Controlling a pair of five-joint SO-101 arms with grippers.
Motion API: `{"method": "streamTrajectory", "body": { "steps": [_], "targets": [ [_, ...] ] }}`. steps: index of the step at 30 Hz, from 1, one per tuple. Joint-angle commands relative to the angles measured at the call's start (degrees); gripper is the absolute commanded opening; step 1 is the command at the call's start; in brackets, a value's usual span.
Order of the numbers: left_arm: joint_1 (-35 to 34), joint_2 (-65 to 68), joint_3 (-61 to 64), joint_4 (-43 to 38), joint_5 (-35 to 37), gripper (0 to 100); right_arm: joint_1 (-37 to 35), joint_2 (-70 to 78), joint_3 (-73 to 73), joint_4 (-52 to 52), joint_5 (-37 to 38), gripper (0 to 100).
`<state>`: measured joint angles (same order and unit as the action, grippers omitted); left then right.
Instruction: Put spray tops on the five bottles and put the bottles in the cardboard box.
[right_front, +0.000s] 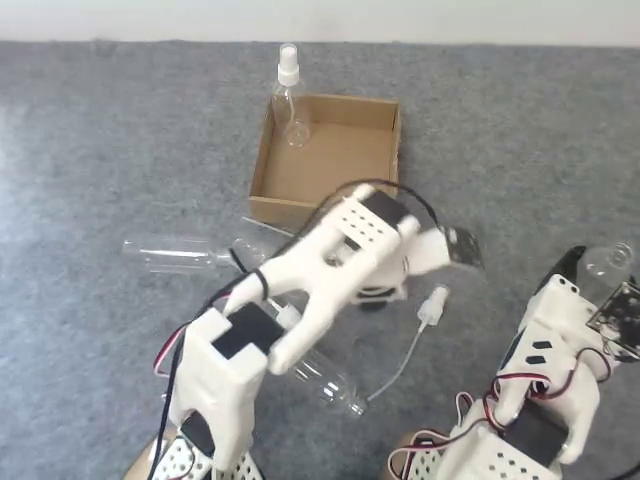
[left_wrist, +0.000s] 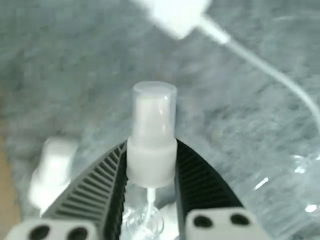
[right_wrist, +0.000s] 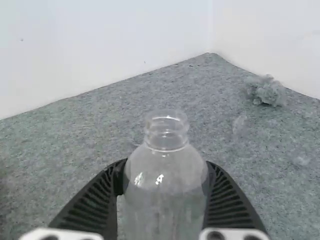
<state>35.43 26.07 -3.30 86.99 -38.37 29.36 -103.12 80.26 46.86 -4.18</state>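
My left gripper (left_wrist: 150, 150) is shut on a white spray top (left_wrist: 152, 130), its dip tube hanging down between the fingers. In the high view this gripper (right_front: 455, 250) hovers in front of the cardboard box (right_front: 262, 165). Another spray top (right_front: 432, 305) with a long tube lies on the carpet just below it, also visible as the loose spray top (left_wrist: 172, 15). My right gripper (right_wrist: 165, 175) is shut on a clear bottle (right_wrist: 165, 150) with an open neck, held up at the right edge as the bottle (right_front: 612, 258). A capped bottle (right_front: 288, 95) stands in the box's far left corner.
One clear bottle (right_front: 170, 255) lies on the grey carpet left of the box. Another (right_front: 330, 380) lies partly under the left arm. A further white spray top (left_wrist: 50, 170) lies beside the left gripper. A wall borders the carpet behind the box.
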Motion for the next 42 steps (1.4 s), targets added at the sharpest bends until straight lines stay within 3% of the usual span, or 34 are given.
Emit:
{"method": "streamTrajectory", "body": {
  "steps": [1, 17, 30, 42],
  "targets": [
    [-3.16, -0.7, -6.2, 3.34, 3.87, 15, 0.13, -0.92, -4.13, -1.98, -0.35, 8.6],
    [-3.87, 0.09, -7.6, -0.26, 5.36, 18, 0.13, -0.92, -3.78, -2.95, -0.35, 8.6],
    [-1.85, 4.66, -7.96, -1.85, -9.58, 17, 0.13, -0.92, -3.78, -2.95, -0.35, 8.6],
    [0.79, 8.44, -7.96, -6.07, -10.02, 17, 0.13, -0.92, -3.87, -2.95, -0.35, 8.6]
  ]
}}
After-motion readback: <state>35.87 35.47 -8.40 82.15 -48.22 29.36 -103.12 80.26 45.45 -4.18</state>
